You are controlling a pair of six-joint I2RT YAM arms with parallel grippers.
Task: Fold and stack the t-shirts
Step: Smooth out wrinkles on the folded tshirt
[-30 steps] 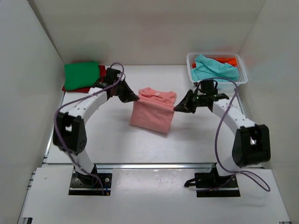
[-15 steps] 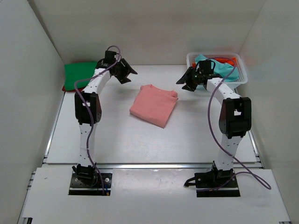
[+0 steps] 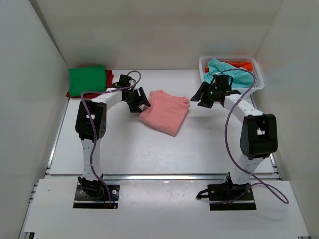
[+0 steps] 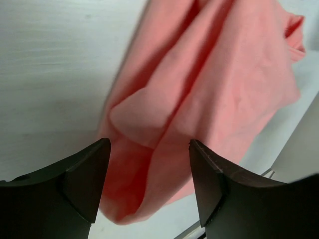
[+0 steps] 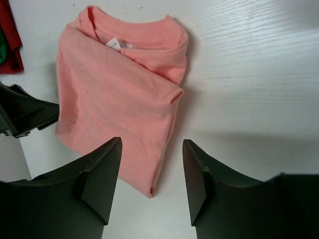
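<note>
Near the middle of the white surface, the folded salmon-pink cloth t-shirt lay flat and a little askew, collar end toward the back wall, and nothing was gripping it. My left end effector hung right over the shirt's left edge, its two black fingers spread apart, with pink folds showing in the gap between them. Whether the tips touched the cloth, I could not tell. My right end effector sat off the shirt's right side, near the collar, its fingers wide apart too, with bare surface and the shirt's right edge below it. Over in the back left corner, a folded green t-shirt rested on top of a red t-shirt. Back right, the white lattice plastic basket held a crumpled teal t-shirt, with an orange t-shirt behind it.
</note>
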